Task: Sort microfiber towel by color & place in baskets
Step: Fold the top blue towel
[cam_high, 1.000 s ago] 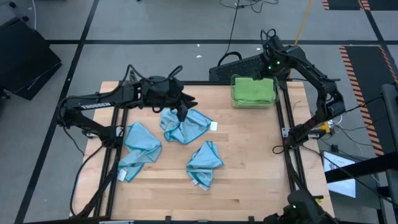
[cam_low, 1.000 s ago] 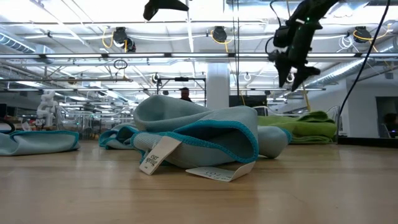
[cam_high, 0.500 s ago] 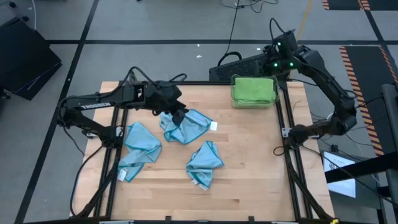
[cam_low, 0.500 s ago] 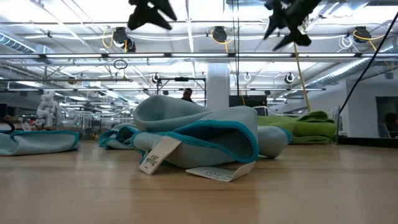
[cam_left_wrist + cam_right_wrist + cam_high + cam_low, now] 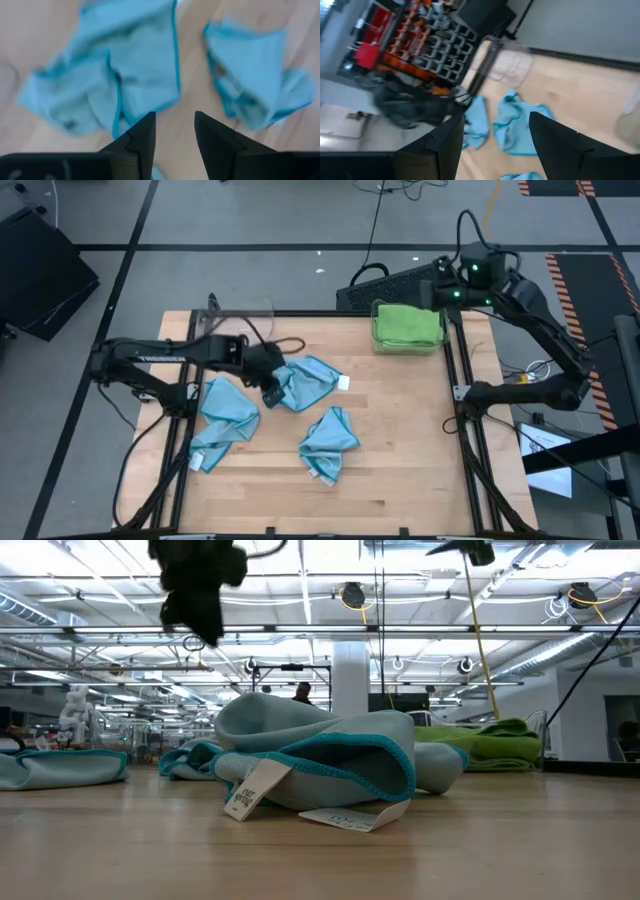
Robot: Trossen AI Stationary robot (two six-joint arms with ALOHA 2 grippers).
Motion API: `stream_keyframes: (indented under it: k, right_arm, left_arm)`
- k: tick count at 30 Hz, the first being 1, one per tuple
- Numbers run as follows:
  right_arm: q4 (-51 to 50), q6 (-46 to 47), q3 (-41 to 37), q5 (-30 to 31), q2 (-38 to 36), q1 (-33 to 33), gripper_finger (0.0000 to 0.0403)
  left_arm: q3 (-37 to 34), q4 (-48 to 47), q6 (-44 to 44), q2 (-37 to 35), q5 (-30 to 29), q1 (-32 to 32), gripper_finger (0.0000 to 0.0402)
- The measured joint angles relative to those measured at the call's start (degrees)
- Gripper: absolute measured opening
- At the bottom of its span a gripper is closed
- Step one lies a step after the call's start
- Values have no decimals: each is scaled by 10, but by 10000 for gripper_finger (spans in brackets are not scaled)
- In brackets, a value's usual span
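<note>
Three blue towels lie crumpled on the wooden table: a left one [image 5: 225, 415], a middle one [image 5: 308, 383] and a near one [image 5: 330, 442]. A green towel [image 5: 408, 323] lies in a clear basket [image 5: 410, 350] at the far right. A second clear basket [image 5: 240, 310] stands at the far left. My left gripper [image 5: 270, 388] is open and empty above the middle towel's left edge; its wrist view shows two blue towels [image 5: 115, 75] [image 5: 255, 80] below the fingers. My right gripper [image 5: 445, 288] is open and empty, high by the green basket's far right corner.
A black keyboard-like object [image 5: 390, 285] lies just past the table's far edge. Bare wood lies on the table's right half and along its near edge. Black frame rails run along the left and right sides.
My left gripper has gone down and toward the table's near left, from over the middle towel's far part to its left edge. My right gripper has risen. The towels have kept still.
</note>
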Motion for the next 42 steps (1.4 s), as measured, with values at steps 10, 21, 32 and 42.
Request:
stream_keyframes:
  k: [10,21,32,42]
  right_arm:
    - [-1,18,0,4,-5,118,217]
    - [-2,0,0,147,26,260,210]
    - [-2,-106,-44,166,43,279,210]
    - [-69,-259,-53,165,43,262,210]
  left_arm:
    - [-93,-1,-135,0,27,-62,136]
    - [-104,4,-231,0,-34,-123,136]
    - [-116,79,-156,0,-156,-107,136]
    - [-162,230,-111,0,-175,-64,171]
